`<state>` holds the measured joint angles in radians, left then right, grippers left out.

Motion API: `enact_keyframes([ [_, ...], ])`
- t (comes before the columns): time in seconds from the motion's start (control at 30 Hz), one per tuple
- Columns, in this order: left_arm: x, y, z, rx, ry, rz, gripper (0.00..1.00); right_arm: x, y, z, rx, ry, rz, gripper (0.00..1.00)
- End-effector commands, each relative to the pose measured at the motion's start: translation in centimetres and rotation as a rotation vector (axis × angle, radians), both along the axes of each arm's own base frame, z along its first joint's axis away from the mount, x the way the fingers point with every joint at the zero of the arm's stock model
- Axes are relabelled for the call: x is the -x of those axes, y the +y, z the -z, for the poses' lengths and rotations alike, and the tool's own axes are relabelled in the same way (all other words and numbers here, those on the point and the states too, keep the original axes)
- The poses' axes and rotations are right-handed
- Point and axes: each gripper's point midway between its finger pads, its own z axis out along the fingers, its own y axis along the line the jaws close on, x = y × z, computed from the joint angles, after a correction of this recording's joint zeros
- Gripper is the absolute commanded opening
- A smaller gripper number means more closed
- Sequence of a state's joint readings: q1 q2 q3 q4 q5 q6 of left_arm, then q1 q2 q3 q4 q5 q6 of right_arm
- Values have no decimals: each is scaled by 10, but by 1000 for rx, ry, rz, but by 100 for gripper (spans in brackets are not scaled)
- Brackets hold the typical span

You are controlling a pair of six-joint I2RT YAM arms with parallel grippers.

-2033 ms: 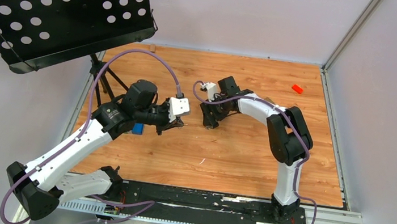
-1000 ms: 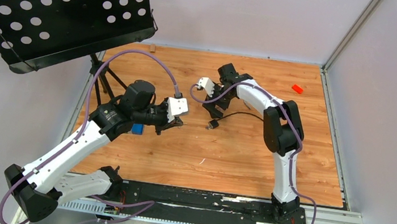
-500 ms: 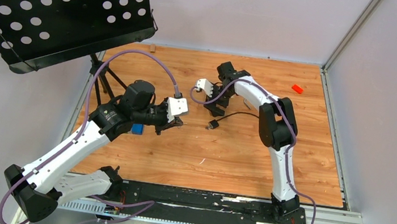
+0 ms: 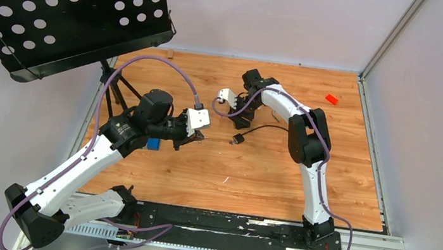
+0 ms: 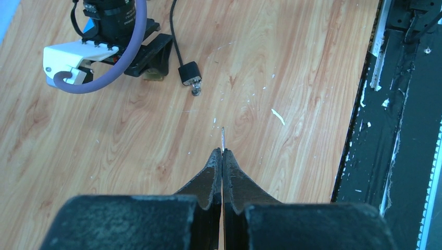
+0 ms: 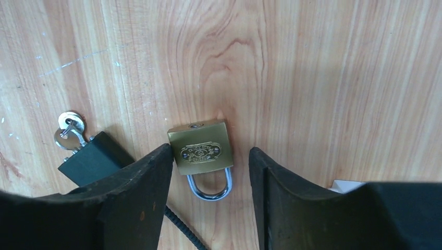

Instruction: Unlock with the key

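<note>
Top external: the table has bare wood from its centre to 5 o'clock. A music stand overhangs the 10 o'clock corner. Toward 12, the right gripper stands open astride a padlock, with a cable lock just beside at 6 o'clock. A red block lies at 2. The left gripper is clamped on the key, which juts toward 3 over bare wood.

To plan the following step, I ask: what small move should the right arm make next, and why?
Probably close the right end effector on the brass padlock: its jaws stand open on either side of it, and the left end effector holds the key.
</note>
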<state>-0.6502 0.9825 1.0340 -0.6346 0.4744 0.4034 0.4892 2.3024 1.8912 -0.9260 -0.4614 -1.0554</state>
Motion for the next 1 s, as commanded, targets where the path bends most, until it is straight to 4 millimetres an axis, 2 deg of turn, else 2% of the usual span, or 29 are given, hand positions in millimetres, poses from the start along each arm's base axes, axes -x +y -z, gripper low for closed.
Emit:
enact_keyframes([
  [0.0,-3,-2,-9,24,-42,6,0,20,2,10,-34,88,35,53],
  [0.1,-2,-2,-10,26,-41,7,0,24,2,8,-47,93,80,45],
  [0.23,-1,-2,-9,27,-38,10,0,25,-1,7,-45,74,105,43],
  [0.5,-1,0,-10,27,-46,5,0,23,0,15,-23,53,94,50],
  [0.6,-1,0,-10,27,-46,5,0,24,1,16,-18,48,81,56],
  [0.73,-1,0,-10,27,-48,5,0,25,-1,20,2,42,66,57],
  [0.83,-1,0,-10,27,-47,6,0,25,-1,22,10,50,55,54],
  [0.97,-1,0,-10,26,-49,3,0,26,0,24,18,57,44,45],
])
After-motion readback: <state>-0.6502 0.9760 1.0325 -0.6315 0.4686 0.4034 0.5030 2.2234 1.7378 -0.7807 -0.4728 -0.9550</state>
